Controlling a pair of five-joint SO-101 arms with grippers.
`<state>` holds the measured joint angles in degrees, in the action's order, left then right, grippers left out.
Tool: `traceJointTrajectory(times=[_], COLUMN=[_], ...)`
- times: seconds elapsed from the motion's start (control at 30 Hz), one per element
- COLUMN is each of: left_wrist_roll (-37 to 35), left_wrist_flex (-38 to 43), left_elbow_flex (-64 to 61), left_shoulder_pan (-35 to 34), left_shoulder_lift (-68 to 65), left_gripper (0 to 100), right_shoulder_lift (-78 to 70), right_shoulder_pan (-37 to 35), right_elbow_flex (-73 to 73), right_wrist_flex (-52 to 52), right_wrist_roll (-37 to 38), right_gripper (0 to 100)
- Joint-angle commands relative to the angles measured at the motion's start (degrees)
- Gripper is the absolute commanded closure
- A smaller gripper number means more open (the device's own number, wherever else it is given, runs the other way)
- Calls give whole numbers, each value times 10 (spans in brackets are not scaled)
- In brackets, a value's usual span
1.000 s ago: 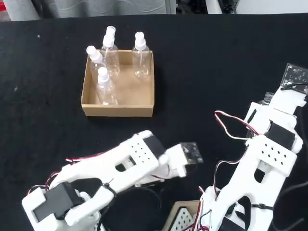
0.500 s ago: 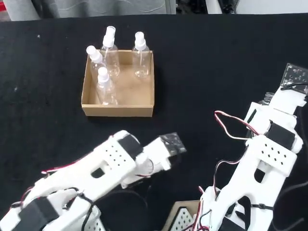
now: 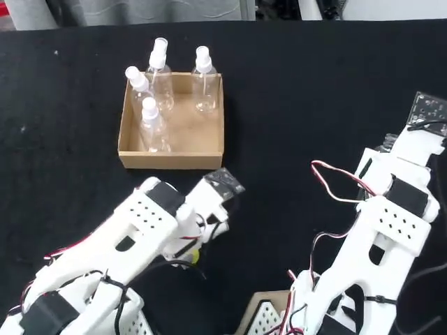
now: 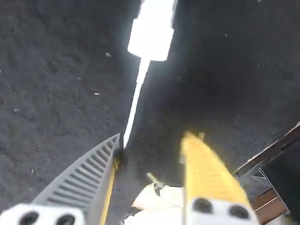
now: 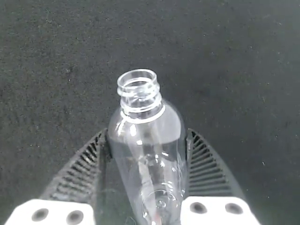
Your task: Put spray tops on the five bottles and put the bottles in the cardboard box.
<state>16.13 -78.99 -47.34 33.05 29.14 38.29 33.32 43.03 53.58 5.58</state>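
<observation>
Four bottles with spray tops (image 3: 159,77) stand upright in the cardboard box (image 3: 171,159) on the far left part of the black table (image 3: 314,70), clustered in its far and left portions. A grey cloth (image 3: 140,10) hangs along the table's far edge.

The left arm (image 3: 150,223) reaches from the near left corner towards the far right, its wrist just near the box's near right corner. The left gripper (image 4: 152,138) points down at a loose spray top (image 4: 152,28) lying on the table. Its grey and yellow fingers are spread apart, and the end of the top's thin tube (image 4: 136,98) lies just beside the grey one.

The right arm (image 3: 391,223) stretches up the right side, red and white wires (image 3: 335,183) looping from it. The right gripper (image 5: 146,135) is clamped on a clear, uncapped bottle (image 5: 145,117), its threaded neck open, above bare table.
</observation>
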Motion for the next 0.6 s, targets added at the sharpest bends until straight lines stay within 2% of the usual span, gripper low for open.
traceJointTrajectory(times=[0.0,0.3,0.57], left_wrist_roll=[-12,-27,-26], left_wrist_flex=[-3,-3,-3], left_elbow_flex=[33,106,177], left_shoulder_pan=[-9,-7,-5], left_shoulder_lift=[18,5,-116], left_gripper=[773,773,796], right_shoulder_lift=[22,21,21], right_shoulder_pan=[11,11,11], right_elbow_flex=[-29,-28,-28], right_wrist_flex=[-15,-16,-16], right_wrist_roll=[5,5,5], right_gripper=[902,902,902])
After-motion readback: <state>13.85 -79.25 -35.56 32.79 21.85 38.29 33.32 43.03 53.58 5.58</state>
